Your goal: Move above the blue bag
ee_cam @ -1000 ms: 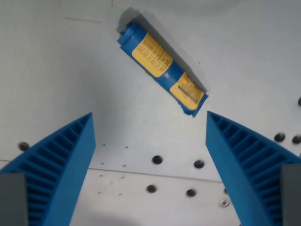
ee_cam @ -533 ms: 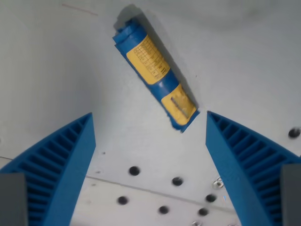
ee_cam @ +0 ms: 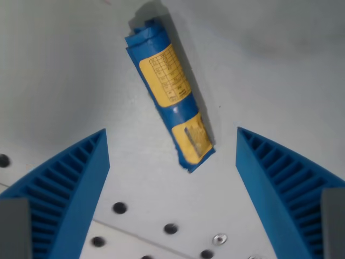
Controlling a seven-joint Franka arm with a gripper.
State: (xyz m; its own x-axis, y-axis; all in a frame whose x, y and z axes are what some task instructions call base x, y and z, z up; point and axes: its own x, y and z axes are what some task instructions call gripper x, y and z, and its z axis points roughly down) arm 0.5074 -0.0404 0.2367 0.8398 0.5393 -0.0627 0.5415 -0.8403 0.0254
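Observation:
The blue bag (ee_cam: 168,91) is a rolled blue packet with yellow labels. It lies on the white table, running from the upper middle of the wrist view down toward its centre. My gripper (ee_cam: 172,143) is open and empty above the table. Its two blue ribbed fingers, the left one (ee_cam: 64,189) and the right one (ee_cam: 285,189), stand wide apart at the wrist view's left and right. The bag's lower end sits between and just beyond the fingertips, without touching them.
The white table (ee_cam: 269,70) has several dark screw holes (ee_cam: 119,208) along the bottom of the view and a seam line near them. A small metal screw (ee_cam: 218,238) lies among the holes.
The camera has shifted and turned: the bag now sits nearer the view's centre and stands more upright, and the screw holes have slid to the wrist view's left. The fingers stay equally open.

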